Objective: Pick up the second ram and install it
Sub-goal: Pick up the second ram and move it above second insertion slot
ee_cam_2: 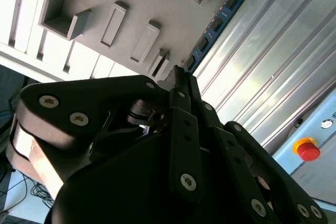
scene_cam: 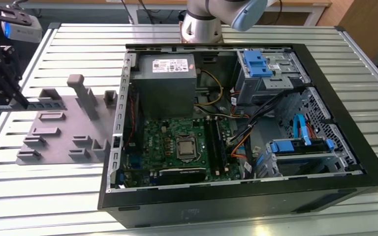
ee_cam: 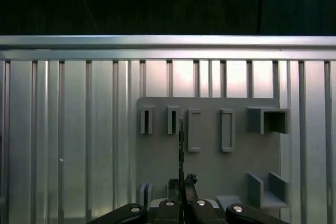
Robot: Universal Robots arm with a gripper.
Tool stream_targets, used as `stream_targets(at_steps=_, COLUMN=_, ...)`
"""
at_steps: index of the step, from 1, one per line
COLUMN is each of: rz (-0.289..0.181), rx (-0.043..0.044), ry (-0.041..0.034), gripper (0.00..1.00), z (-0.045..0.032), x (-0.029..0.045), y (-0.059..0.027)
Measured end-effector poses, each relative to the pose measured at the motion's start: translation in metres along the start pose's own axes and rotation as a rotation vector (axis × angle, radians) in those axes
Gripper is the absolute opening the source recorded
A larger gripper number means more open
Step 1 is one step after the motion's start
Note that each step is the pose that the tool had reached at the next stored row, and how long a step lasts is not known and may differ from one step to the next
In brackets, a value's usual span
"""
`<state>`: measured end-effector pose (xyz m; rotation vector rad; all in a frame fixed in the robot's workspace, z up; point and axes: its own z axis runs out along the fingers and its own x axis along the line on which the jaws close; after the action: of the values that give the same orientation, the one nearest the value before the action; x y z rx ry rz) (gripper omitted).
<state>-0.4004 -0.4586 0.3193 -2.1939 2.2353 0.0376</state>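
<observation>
Pinched shut, the claw (ee_cam_2: 181,74) grips the second ram (ee_cam_2: 216,20), a long blue stick with black chips, partway along its length. In the exterior view the claw (scene_cam: 19,103) is far over on that view's left, and the stick (scene_cam: 45,104) pokes out from it just above the grey holder board (scene_cam: 61,133), well apart from the computer case (scene_cam: 241,196). Whether the stick touches the board is too hard to tell. In the first wrist view the stick (ee_cam: 180,140) shows edge-on as a thin line over the board (ee_cam: 210,166).

Because it is held at only one place along its length, the stick could likely tip or slip if it bumps something, such as the posts on the board or the case wall. If it meets a slot crooked, pushing could bend it or hurt the slot. The loose wires (scene_cam: 267,105) near the slots could also snag it.

The open case holds the green motherboard (scene_cam: 159,140) with its long black slots (scene_cam: 213,142), the grey power-supply box (scene_cam: 166,86) and blue drive holders (scene_cam: 258,64). Whether a slot already holds a stick cannot be told. The board's small pockets in the first wrist view look bare.
</observation>
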Motion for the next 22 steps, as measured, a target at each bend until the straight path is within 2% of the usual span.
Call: stream_targets(at_steps=22, rz=0.000, rx=-0.0001, ry=0.0000, gripper=0.14, z=-0.0260, x=-0.0006, y=0.0003)
